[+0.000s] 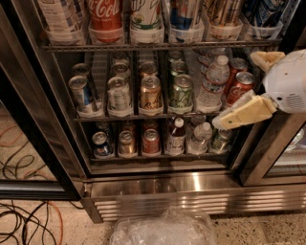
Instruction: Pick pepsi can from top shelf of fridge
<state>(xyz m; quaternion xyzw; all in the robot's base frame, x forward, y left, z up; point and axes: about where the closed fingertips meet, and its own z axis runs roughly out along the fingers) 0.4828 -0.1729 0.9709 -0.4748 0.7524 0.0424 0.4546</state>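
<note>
The fridge stands open in front of me, with several wire racks of cans and bottles. The top shelf runs along the upper edge of the view, with cans in translucent cups. A blue can with a red mark, the pepsi can, stands there right of centre, its lid cut off by the frame. My gripper is at the right, in front of the middle rack and below the top shelf. It is open and empty, one cream finger low and the other high.
A red Coca-Cola can and a white-green can stand left of the pepsi can, and another dark blue can is at the far right. A black door frame is at the left. Cables and a plastic bag lie on the floor.
</note>
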